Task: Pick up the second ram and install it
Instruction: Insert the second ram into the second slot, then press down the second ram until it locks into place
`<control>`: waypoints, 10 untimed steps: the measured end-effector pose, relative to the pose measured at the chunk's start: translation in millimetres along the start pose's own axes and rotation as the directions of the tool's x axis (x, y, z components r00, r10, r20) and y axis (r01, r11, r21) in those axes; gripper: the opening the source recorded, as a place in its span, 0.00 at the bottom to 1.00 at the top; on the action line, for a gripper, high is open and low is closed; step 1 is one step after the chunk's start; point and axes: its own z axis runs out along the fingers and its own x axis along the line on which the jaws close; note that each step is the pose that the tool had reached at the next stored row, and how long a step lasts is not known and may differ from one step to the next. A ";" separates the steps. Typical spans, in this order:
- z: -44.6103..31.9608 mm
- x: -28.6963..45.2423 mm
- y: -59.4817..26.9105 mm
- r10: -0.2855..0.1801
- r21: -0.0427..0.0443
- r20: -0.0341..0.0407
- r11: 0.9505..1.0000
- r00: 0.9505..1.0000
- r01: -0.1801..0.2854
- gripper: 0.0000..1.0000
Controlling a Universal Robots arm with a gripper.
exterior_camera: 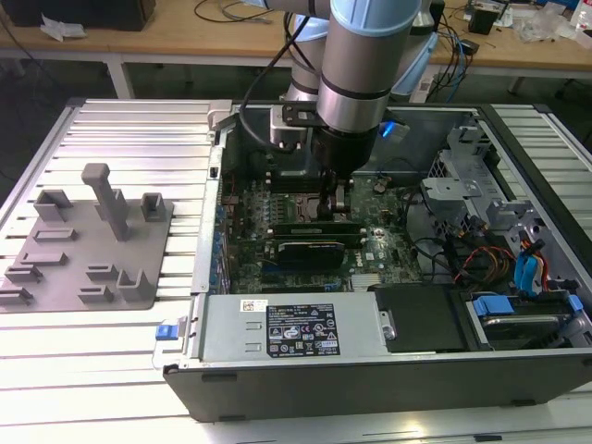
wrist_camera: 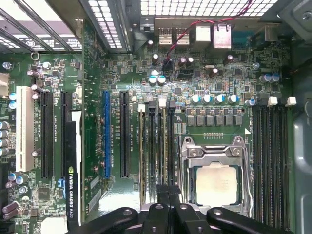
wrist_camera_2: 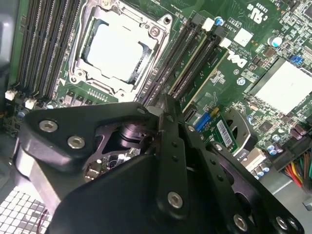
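My gripper (exterior_camera: 335, 205) reaches down into the open computer case, right beside the processor socket (wrist_camera: 214, 183). Its fingers are drawn together above the thin top edge of the second ram (wrist_camera: 165, 146), a narrow green stick that stands on edge in a memory slot. In the second wrist view the stick's pale edge (wrist_camera_2: 195, 68) runs straight under my gripper (wrist_camera_2: 165, 100). The first wrist view shows my gripper (wrist_camera: 169, 194) in line with that slot. The part of the stick under the fingers is hidden.
Another stick (wrist_camera: 143, 146) stands two slots away. A black card (exterior_camera: 310, 248) lies across the motherboard just in front of the gripper. Drive cages and cables (exterior_camera: 490, 231) fill the exterior view's right. A grey holder plate (exterior_camera: 88, 245) sits outside the case at the exterior view's left.
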 end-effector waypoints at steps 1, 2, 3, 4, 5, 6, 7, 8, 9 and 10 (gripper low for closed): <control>0.0 0.0 0.1 0.000 0.000 0.000 1.000 1.000 0.000 0.08; 0.0 0.0 0.1 0.000 0.000 0.000 1.000 1.000 0.000 0.08; 0.0 0.0 0.1 0.000 0.000 0.000 1.000 1.000 0.000 0.08; 0.0 0.0 0.1 0.000 0.000 0.000 1.000 1.000 0.000 0.08; 0.0 -0.1 0.1 0.000 0.000 0.000 1.000 1.000 0.000 0.08; 0.0 -0.2 0.1 0.000 0.000 0.000 1.000 1.000 0.000 0.08; 0.0 -0.2 0.1 0.000 0.000 0.000 1.000 1.000 0.000 0.08; 0.0 -0.2 0.1 0.000 0.000 0.000 1.000 1.000 0.000 0.08; 0.0 -0.2 0.1 0.000 0.000 0.000 1.000 1.000 0.000 0.08; 0.0 -0.3 0.1 0.000 0.000 0.000 1.000 1.000 0.000 0.08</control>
